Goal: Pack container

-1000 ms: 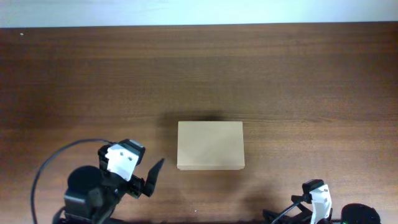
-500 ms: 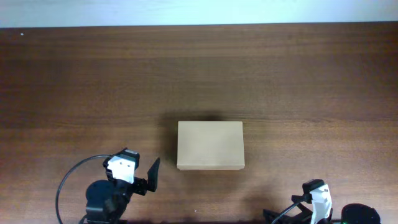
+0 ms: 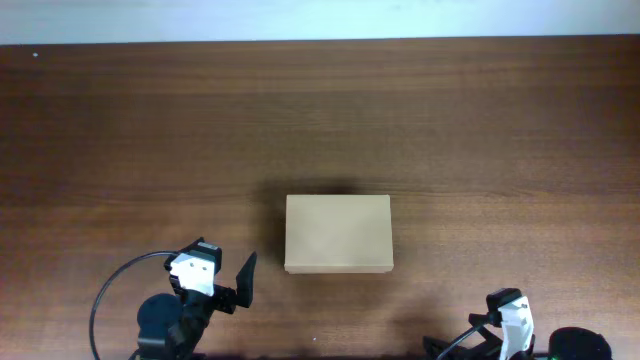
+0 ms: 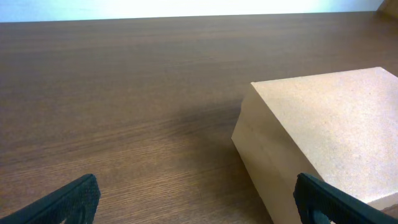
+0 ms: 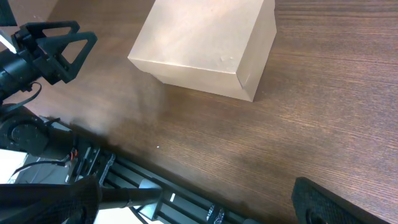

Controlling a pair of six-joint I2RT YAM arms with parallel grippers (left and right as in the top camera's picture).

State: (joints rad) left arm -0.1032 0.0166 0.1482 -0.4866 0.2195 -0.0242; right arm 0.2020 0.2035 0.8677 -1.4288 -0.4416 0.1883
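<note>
The container (image 3: 338,234), a plain brown cardboard box with its lid shut, lies flat on the table, a little in front of the middle. My left gripper (image 3: 234,288) is low at the front, left of the box and apart from it, jaws open and empty. In the left wrist view the container (image 4: 323,130) fills the right side, with the left gripper (image 4: 199,208) wide open and its right fingertip (image 4: 329,202) in front of the box's near corner. My right gripper (image 3: 455,348) sits at the front right edge. In its wrist view it (image 5: 193,205) is open over the table edge, and the container (image 5: 205,43) is ahead.
The dark wood table (image 3: 320,120) runs to a pale wall at the back. A black cable (image 3: 110,295) loops beside the left arm. A metal frame (image 5: 161,193) sits below the table's front edge. The left gripper (image 5: 53,46) shows in the right wrist view.
The left arm has come down toward the table, then held still. The box and the right arm have not moved.
</note>
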